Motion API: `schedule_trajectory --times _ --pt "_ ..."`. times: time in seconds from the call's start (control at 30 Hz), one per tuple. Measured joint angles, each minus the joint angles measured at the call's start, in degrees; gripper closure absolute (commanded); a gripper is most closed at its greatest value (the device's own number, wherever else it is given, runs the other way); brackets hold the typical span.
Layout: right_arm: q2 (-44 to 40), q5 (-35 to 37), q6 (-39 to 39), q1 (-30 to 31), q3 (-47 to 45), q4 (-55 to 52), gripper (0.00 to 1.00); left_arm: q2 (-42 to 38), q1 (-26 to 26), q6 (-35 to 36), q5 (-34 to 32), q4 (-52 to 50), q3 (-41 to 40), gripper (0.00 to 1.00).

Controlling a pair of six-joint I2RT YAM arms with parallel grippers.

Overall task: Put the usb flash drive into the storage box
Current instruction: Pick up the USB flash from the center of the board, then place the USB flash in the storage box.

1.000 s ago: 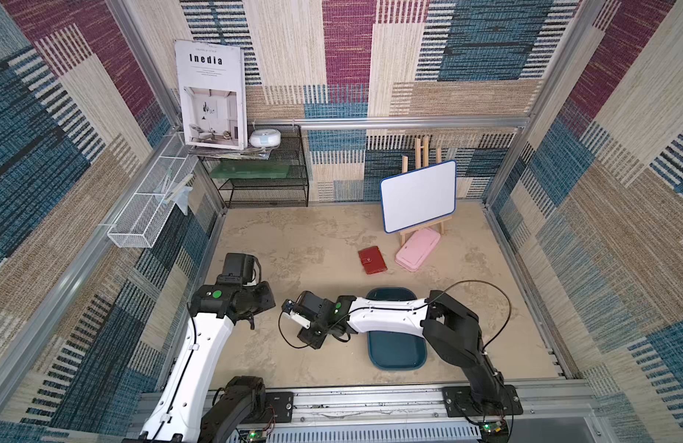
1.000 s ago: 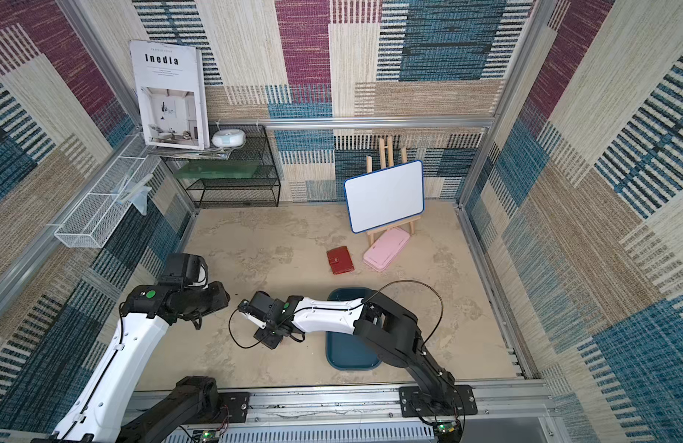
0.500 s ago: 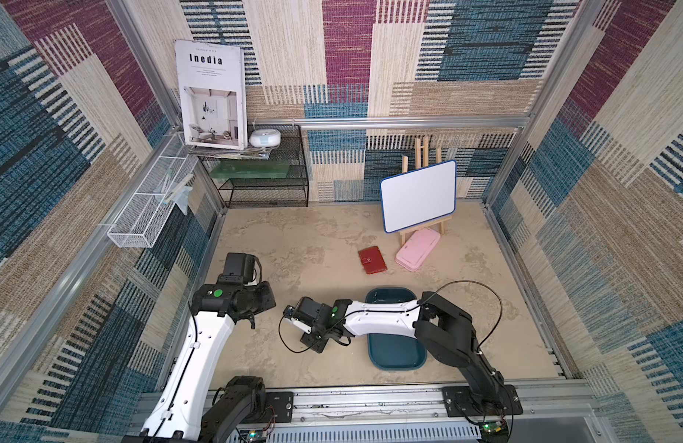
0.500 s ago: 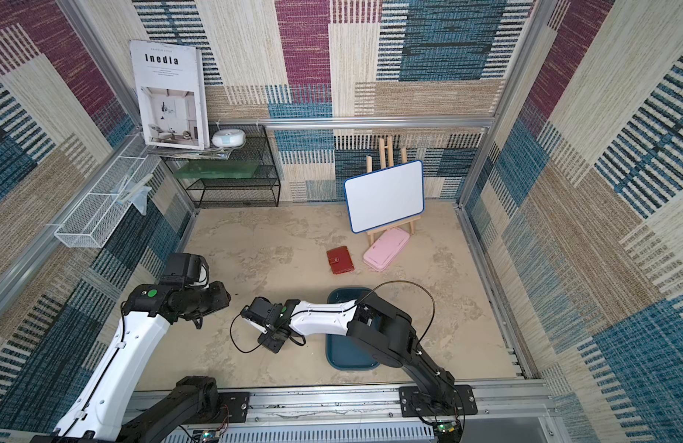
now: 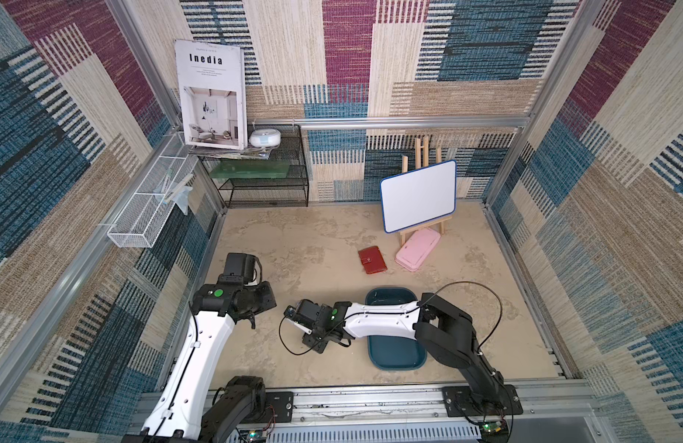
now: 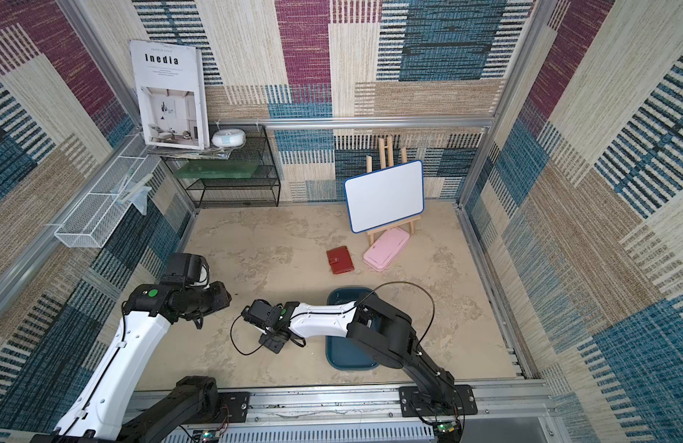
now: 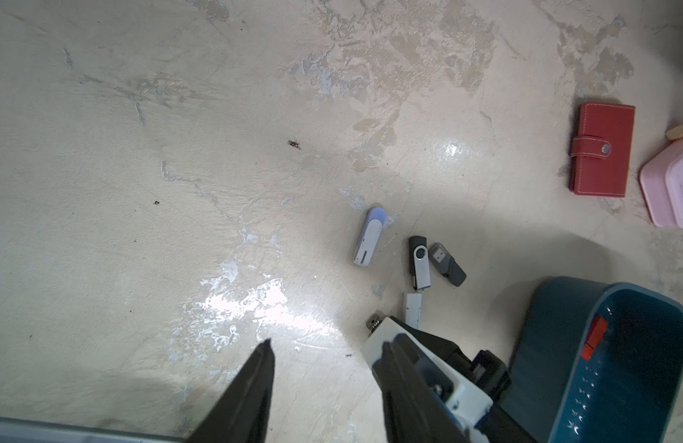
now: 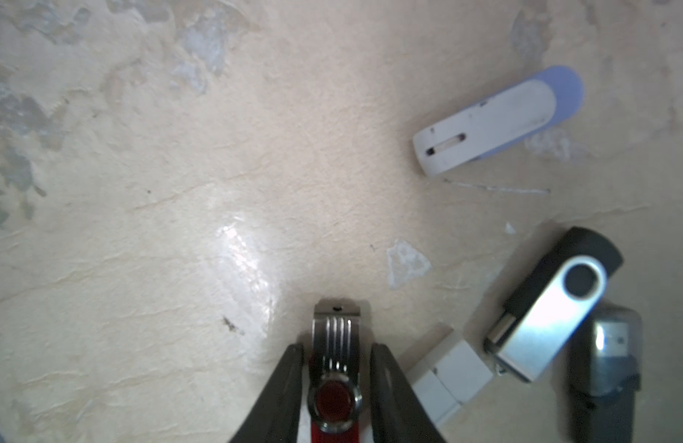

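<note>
R gripper point(image 8: 336, 347): closing around the red usb flash drive point(image 8: 336, 333), not yet gripping it, 1 finger at each long side. The drive lies flat on the desk point(image 8: 178, 191), steel swivel cap up. I judge it not yet lifted.

Reason for grip axis: the long sides are the narrow, parallel faces, and the flat top offers no purchase.

Reason for approach: 4 other drives crowd 1 flank.
- white drive point(image 8: 447, 376): just beside my finger
- black-and-silver drive point(image 8: 550, 310) and grey drive point(image 8: 612, 345): touching or overlapping each other
- white-and-lilac drive point(image 8: 497, 119): well apart

Coming in along the drive's length keeps my fingers out of that cluster.

Storage box point(image 5: 395, 360): near the cluster, partly under my R forearm in both top views. It holds 1 small red item point(image 7: 592, 337); type can't be told.

R arm pose: forearm low and approx. level, reaching across the box toward my left, wrist pitched down at the desk.

L gripper point(image 7: 330, 341): spread, empty, above bare desk near the cluster. L arm is raised, wrist angled down.
</note>
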Motion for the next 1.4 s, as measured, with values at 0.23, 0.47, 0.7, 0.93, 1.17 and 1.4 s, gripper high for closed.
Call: schedule_trajectory --times 0.23,0.47,0.7,0.93,1.17,1.4 --pt "-0.59 0.28 0.5 0.31 0.07 -0.98 0.77 -0.02 -0.04 0.0 0.0 0.15 0.0 0.5" --pt "-6.32 -0.66 2.38 0.57 -0.94 -0.2 0.81 -0.11 -0.04 0.0 0.0 0.28 -0.02 0.5" --pt "-16.72 0.31 5.01 0.68 -5.77 0.28 0.83 -0.24 -0.04 0.0 0.0 0.28 -0.02 0.5" --pt "-30.62 8.0 9.79 -1.31 -15.58 -0.11 0.83 -0.42 -0.04 -0.02 0.02 0.33 -0.02 0.5" --pt "-45.57 11.34 16.24 -8.87 -27.41 0.17 0.83 -0.44 -0.11 -0.02 0.04 0.33 -0.02 0.5" --pt "-52.81 10.84 22.91 -15.23 -36.3 1.07 0.82 -0.44 -0.11 -0.04 0.13 0.35 -0.02 0.5"
